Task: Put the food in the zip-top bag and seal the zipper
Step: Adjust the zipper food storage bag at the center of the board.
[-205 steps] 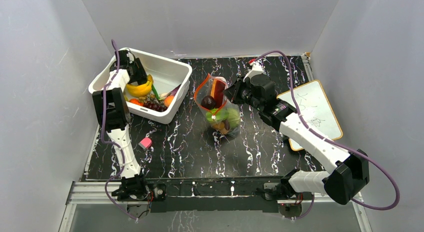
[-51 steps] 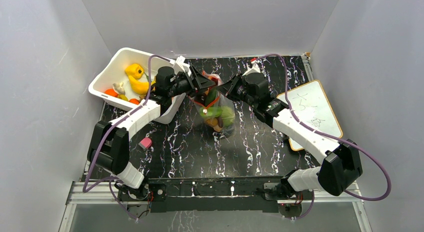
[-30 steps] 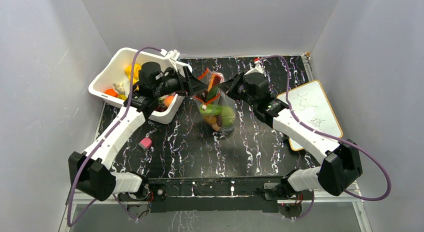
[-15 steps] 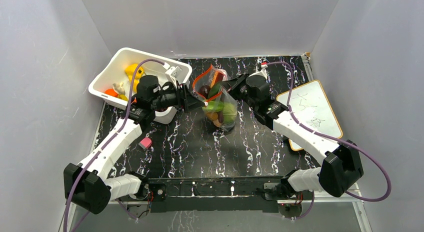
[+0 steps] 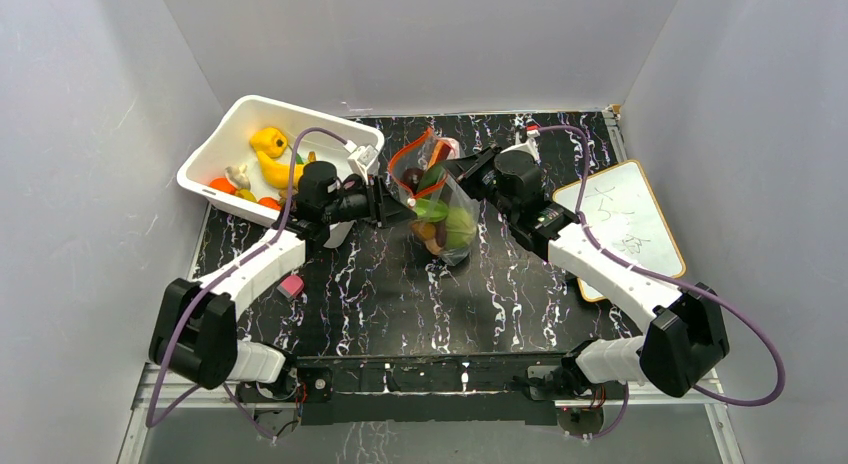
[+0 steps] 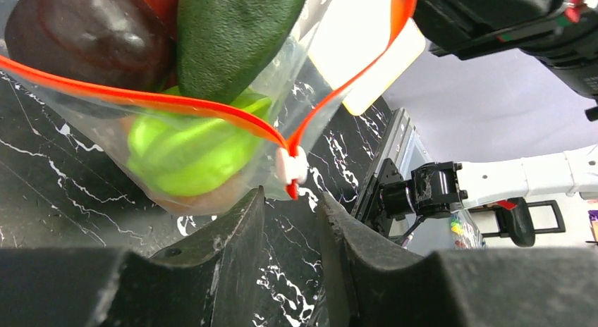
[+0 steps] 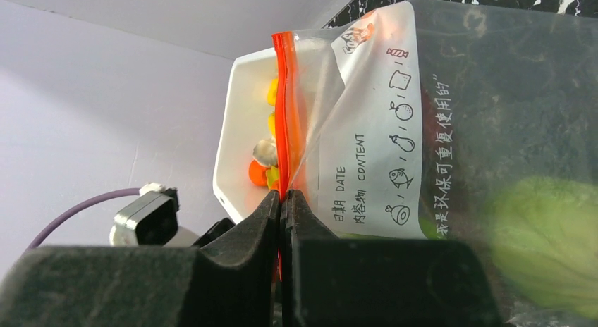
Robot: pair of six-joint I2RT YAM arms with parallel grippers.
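The zip-top bag [image 5: 452, 196] holds food [image 5: 447, 220] (cabbage [image 6: 187, 154], eggplant [image 6: 88, 34]); my right gripper [image 7: 282, 200] pinches the zipper [image 7: 284, 94], my left gripper [image 6: 290, 216] is parted just beside its slider [image 6: 290, 165].

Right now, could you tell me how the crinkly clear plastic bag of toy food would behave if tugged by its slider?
Probably floppy: the clear plastic bag is creased and its red-orange zipper strip bows open. Likely bottom-heavy: toy food bulges low. It may twist, since only the right gripper pinches it.
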